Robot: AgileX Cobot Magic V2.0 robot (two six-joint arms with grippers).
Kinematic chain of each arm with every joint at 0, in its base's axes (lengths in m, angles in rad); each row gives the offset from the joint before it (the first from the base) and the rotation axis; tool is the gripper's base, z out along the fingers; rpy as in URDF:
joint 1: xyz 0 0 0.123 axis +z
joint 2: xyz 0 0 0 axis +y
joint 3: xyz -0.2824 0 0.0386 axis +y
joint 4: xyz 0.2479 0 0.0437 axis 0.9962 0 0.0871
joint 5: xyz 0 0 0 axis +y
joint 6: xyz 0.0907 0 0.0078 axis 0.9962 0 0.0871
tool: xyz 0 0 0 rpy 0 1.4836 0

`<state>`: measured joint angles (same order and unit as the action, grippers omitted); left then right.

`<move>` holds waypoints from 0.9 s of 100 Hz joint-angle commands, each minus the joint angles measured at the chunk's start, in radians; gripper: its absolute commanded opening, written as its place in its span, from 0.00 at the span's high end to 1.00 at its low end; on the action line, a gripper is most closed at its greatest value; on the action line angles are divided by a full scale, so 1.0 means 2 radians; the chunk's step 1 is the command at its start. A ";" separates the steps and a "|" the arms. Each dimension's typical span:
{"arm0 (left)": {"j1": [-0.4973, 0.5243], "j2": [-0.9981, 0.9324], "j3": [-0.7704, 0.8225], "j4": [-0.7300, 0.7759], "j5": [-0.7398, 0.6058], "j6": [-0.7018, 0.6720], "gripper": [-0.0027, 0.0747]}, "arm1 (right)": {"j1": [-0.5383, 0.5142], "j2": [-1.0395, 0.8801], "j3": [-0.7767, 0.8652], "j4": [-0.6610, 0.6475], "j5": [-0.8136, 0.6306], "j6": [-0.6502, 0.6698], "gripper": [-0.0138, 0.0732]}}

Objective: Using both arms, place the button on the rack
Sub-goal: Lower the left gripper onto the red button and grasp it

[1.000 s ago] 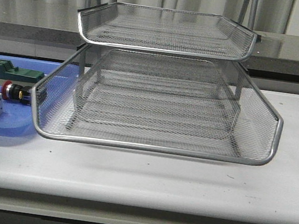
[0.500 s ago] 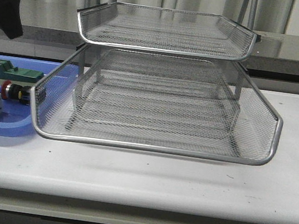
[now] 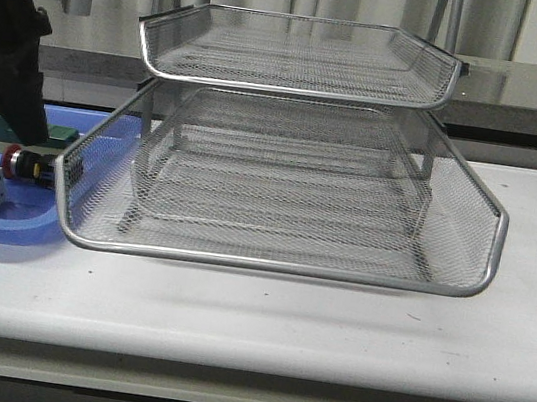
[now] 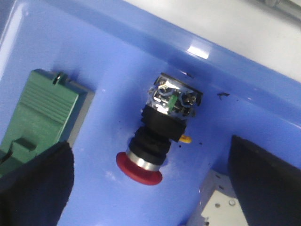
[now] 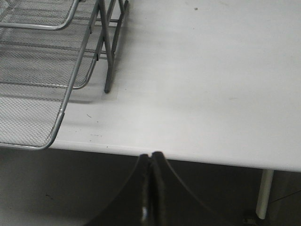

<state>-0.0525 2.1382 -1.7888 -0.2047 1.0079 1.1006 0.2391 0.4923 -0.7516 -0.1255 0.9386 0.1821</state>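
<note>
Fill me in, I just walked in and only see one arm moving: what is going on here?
The left arm's gripper hangs open over the flat blue plastic tray, its black fingers on either side of the red-capped push-button, which lies on its side, not yet gripped. A green block lies beside it. The three-tier silver wire-mesh rack holds nothing visible. The right gripper is shut, back past the white table's edge.

Front view faces rack (image 3: 284, 163), left wrist close above button (image 4: 162, 129)

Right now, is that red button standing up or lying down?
Lying down. The button rests on its side in the blue tray, red cap sideways.
</note>
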 commanded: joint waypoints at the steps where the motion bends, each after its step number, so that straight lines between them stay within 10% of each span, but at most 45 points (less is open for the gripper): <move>1: -0.006 -0.020 -0.018 -0.014 -0.026 0.006 0.14 | -0.003 0.001 -0.015 -0.007 -0.030 -0.001 0.97; 90: -0.009 0.048 -0.018 -0.034 -0.058 0.031 0.14 | -0.003 0.001 -0.015 -0.007 -0.030 -0.001 0.97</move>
<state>-0.0623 2.2789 -1.7991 -0.2529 0.9138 1.1615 0.2391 0.4923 -0.7516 -0.1255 0.9401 0.1821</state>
